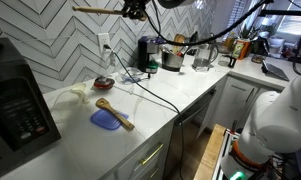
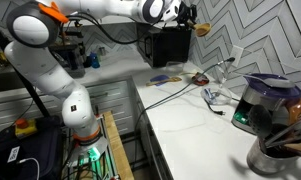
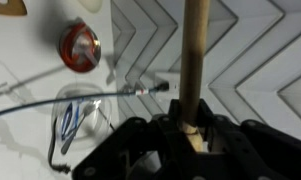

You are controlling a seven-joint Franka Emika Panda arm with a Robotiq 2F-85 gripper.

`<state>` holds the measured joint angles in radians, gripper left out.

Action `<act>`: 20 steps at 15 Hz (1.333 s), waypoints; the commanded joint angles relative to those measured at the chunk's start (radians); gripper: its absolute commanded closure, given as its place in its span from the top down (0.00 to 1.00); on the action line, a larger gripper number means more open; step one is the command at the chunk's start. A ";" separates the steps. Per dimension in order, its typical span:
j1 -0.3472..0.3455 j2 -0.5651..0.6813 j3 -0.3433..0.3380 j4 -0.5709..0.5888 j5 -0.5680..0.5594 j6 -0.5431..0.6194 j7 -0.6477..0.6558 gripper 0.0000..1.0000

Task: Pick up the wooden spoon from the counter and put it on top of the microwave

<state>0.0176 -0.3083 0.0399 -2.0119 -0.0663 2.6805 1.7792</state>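
Note:
My gripper (image 1: 136, 9) is shut on the long light-tan wooden spoon (image 1: 95, 10) and holds it level, high above the white counter (image 1: 180, 95), in front of the chevron tile wall. The black microwave (image 1: 15, 100) stands at the counter's end, lower and off to the side of the spoon. In an exterior view the gripper (image 2: 183, 14) holds the spoon (image 2: 202, 29) just above the microwave (image 2: 170, 45). In the wrist view the spoon's handle (image 3: 195, 55) runs up from the jaws (image 3: 190, 132).
A shorter, darker wooden spoon (image 1: 116, 113) lies on a blue lid (image 1: 104, 121) on the counter. A red bowl (image 1: 105, 83) sits near the wall, also in the wrist view (image 3: 78, 47). A coffee maker (image 1: 148, 54), a steel pot (image 1: 172, 59) and a black cable (image 1: 160, 95) are further along.

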 commanded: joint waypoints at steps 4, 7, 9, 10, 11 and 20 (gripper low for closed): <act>0.179 0.223 0.071 0.234 0.313 0.066 -0.297 0.05; 0.256 0.218 0.048 0.270 0.486 -0.010 -0.541 0.05; 0.199 0.227 0.104 0.256 0.438 0.029 -0.473 0.22; 0.206 0.226 0.102 0.263 0.452 0.021 -0.496 0.22; 0.208 0.225 0.100 0.266 0.455 0.019 -0.506 0.22; 0.298 0.336 0.093 0.397 0.589 0.002 -0.747 0.05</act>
<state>0.2696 -0.0713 0.1134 -1.7340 0.4370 2.7027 1.1804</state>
